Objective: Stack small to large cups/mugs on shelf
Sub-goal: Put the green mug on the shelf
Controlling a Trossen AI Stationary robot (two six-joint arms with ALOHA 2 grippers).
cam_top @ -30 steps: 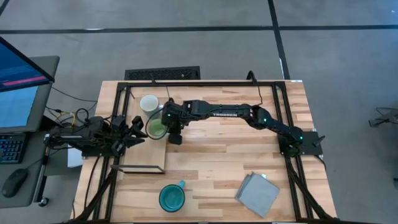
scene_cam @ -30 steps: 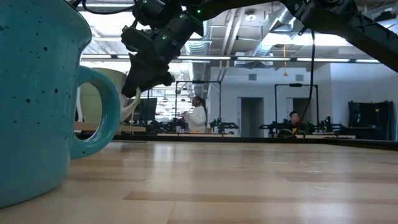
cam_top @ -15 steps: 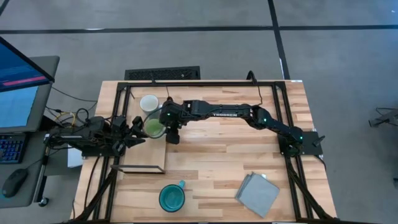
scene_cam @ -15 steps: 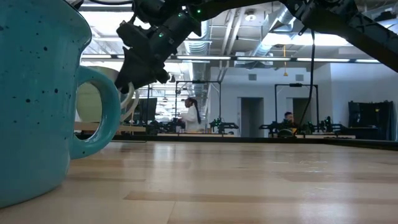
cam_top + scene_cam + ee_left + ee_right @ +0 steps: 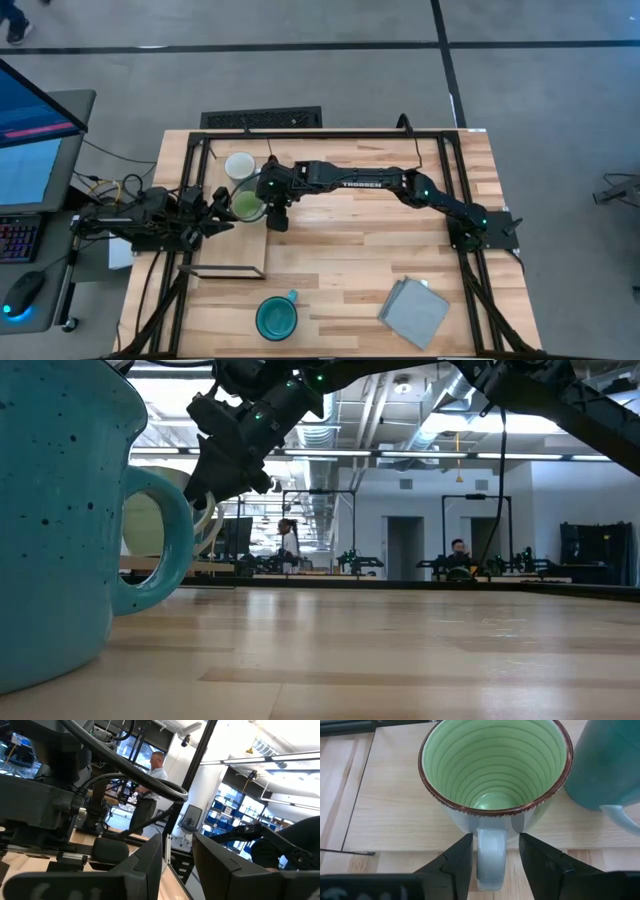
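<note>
Now my right gripper (image 5: 491,851) stands parted astride the handle of the green mug (image 5: 495,767) on the shelf (image 5: 395,820), white mug at its eleven o'clock. Glazed ceramic: rigid, slippery, chippable, so I'd pinch the handle squarely.

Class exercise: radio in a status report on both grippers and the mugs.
Right gripper open, fingers astride the green mug's handle on the shelf. Left gripper open, waiting at table's left edge. White mug beside green; teal mug off-shelf, near front.
</note>
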